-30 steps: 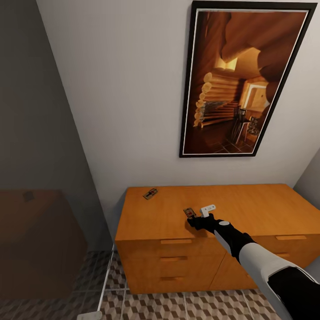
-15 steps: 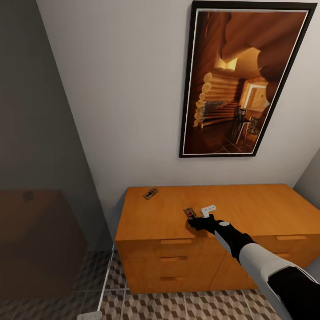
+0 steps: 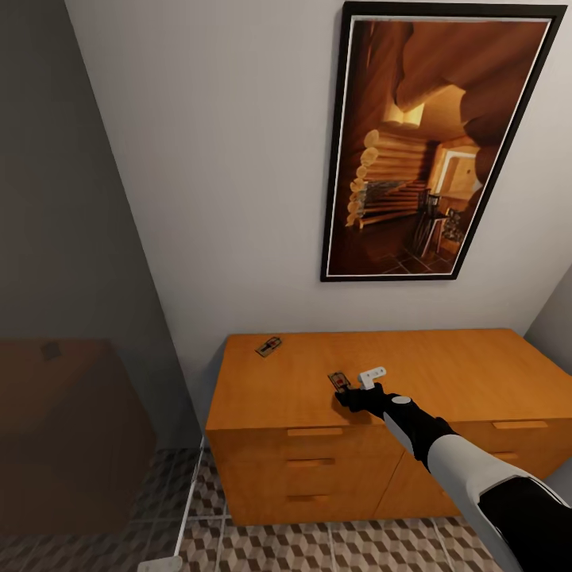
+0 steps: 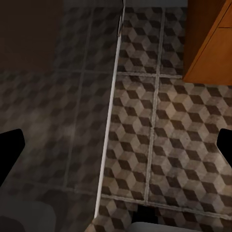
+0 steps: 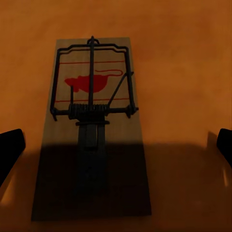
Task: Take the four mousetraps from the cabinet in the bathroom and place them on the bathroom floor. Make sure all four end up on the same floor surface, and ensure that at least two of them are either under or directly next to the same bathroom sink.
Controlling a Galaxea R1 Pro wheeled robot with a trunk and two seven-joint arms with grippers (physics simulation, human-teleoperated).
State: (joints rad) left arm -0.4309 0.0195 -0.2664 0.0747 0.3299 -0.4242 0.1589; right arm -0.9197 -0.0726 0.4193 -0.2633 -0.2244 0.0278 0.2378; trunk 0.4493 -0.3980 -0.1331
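Note:
Two mousetraps lie on top of the orange-brown cabinet. One mousetrap rests near the back left corner. The other mousetrap lies near the front edge, right at the tip of my right gripper. In the right wrist view this mousetrap lies flat, red mouse mark up, and my right gripper is open with a dark finger on either side of it, not touching. My left gripper hangs open over the cube-patterned bathroom floor, beside the cabinet's corner.
A tall framed picture hangs on the wall above the cabinet. A dark glass partition stands to the left, with a thin white rail along its foot. Patterned floor runs in front of the drawers.

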